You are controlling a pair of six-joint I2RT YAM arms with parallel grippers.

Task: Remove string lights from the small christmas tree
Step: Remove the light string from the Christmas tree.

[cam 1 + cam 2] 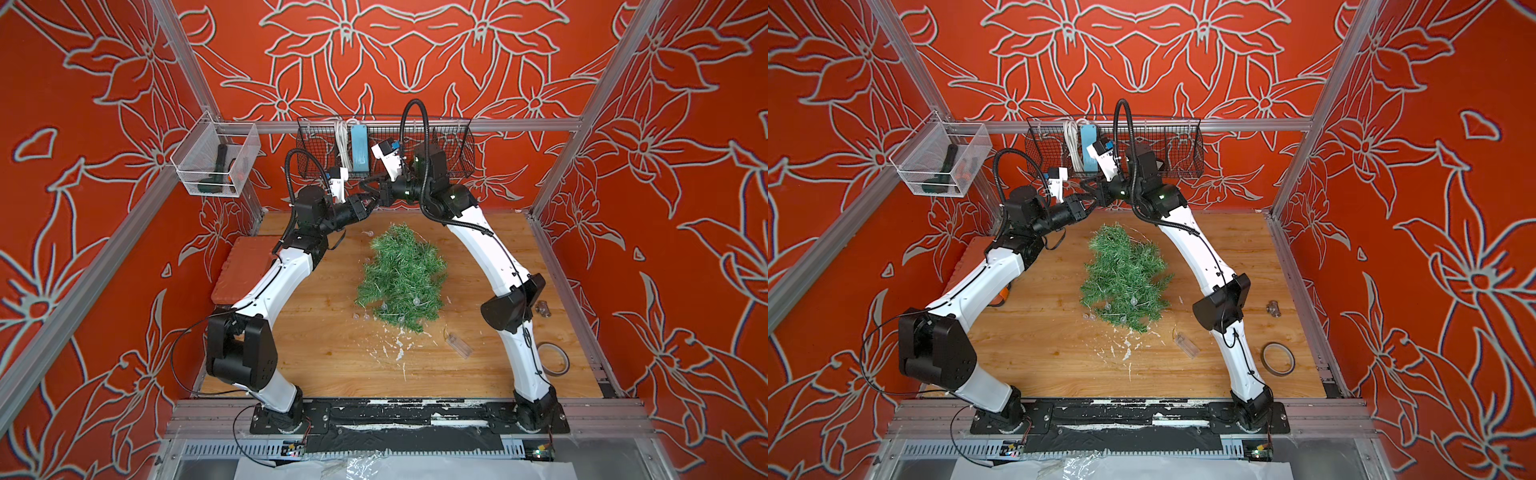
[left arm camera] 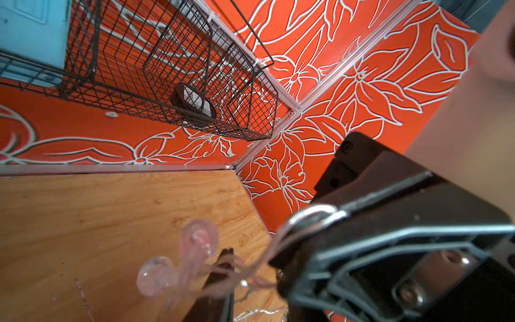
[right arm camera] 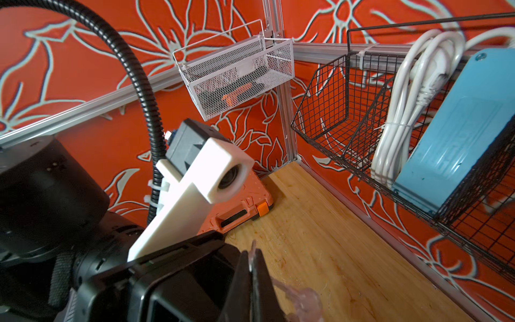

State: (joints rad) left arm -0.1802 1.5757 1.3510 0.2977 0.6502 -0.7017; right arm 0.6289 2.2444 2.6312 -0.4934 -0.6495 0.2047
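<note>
Where the light wooden table top (image 1: 316,365) lay nearest the arms' bases, the small clear plastic battery box (image 1: 459,347) of the string lights (image 2: 199,241), a thin coppery wire with small clear round bulbs, lay flat on the right half, well apart from a brownish ring of tape (image 1: 675,359) by the right edge. Just beyond the box the small christmas tree (image 1: 401,278), a bushy triangle of green tinsel-like needles, lay on its side mid-table. Its long axis ran from near to far: the wide foot faced the arms' bases and the narrow tip pointed at the back wall. Several bulbs rested among and just beside the needles at the near foot, and two more lay by the tree's left flank towards the tip. A flat orange plastic tool case (image 1: 245,270) lay at the left edge, partly under the left arm. Beyond the tip, both pincers stood close together above the table's far edge. The right gripper (image 3: 252,251) had its jaws pressed together on a strand of the string lights, a clear bulb just beside them. The left gripper (image 1: 368,208) was right against it, strands and two bulbs crossing before its fingers in the left wrist view, but whether it was clamped on them I could not tell. Farthest back, a black wire basket (image 1: 457,153) on the wall held a long blue power strip (image 1: 358,147) and a coiled white cable (image 1: 341,145)
</note>
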